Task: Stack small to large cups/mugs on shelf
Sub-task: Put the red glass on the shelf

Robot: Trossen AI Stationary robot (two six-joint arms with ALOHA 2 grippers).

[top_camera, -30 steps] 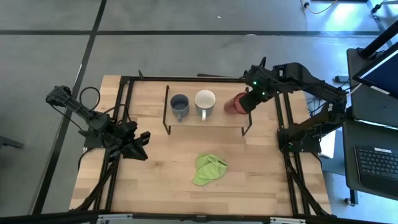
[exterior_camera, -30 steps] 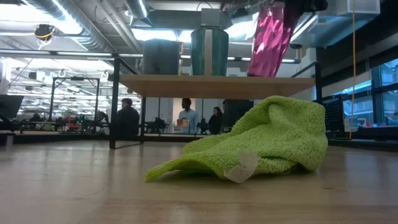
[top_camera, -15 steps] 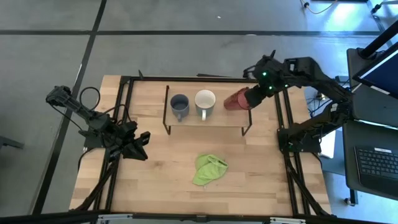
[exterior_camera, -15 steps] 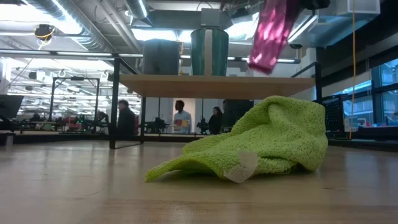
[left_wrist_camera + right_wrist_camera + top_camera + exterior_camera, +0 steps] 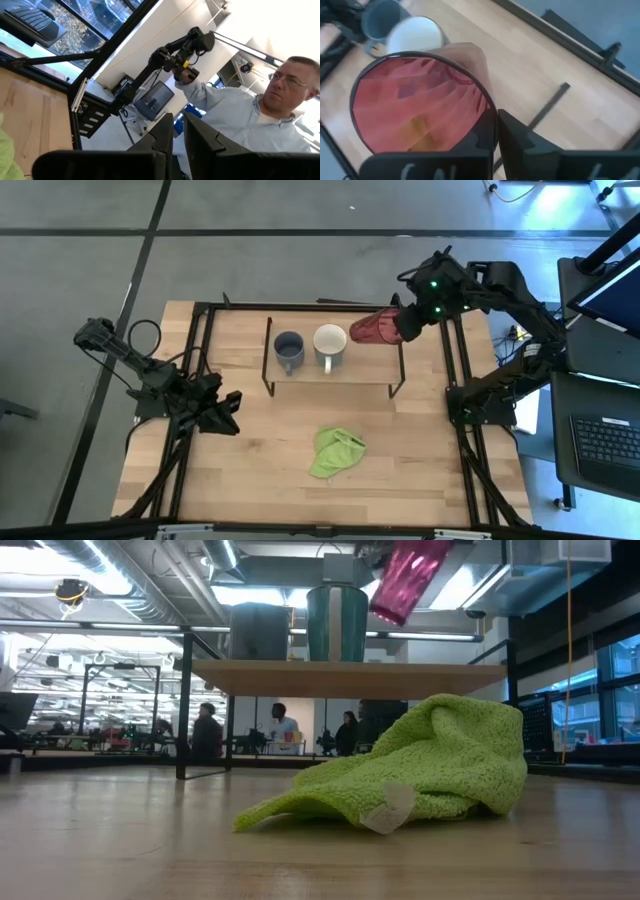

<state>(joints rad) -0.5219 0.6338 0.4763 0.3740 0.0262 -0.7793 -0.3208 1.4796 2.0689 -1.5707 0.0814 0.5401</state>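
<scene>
The light-wood shelf (image 5: 365, 373) stands at the table's far middle. The blue-grey mug (image 5: 289, 350) and the white mug (image 5: 330, 342) stand side by side on their bases on its board (image 5: 300, 675). My right gripper (image 5: 401, 327) is shut on the dark red cup (image 5: 373, 330) above the shelf's right end, next to the white mug. In the low view the cup (image 5: 405, 580) hangs tilted, clear of the board. My left gripper (image 5: 228, 412) is shut and empty over the table's left part. My right gripper holds the dark red cup by its rim (image 5: 491, 114), one finger inside the mouth and one outside the wall. The fingers come from the table's right, slanting down. The cup is lifted clear and tipped far over, its base (image 5: 388, 610) pointing down-left toward the white mug.
A lime-green cloth (image 5: 337, 452) lies crumpled on the table in front of the shelf, large in the low view (image 5: 420, 765). Black frame rails (image 5: 200, 360) run along the table's sides. A person (image 5: 260, 115) shows beyond the table in the left wrist view.
My right gripper has risen and gone toward the table's far edge, still shut on the red cup. The cup has left the shelf's right end, lifted clear, and tipped further over, its base swinging toward the white mug.
</scene>
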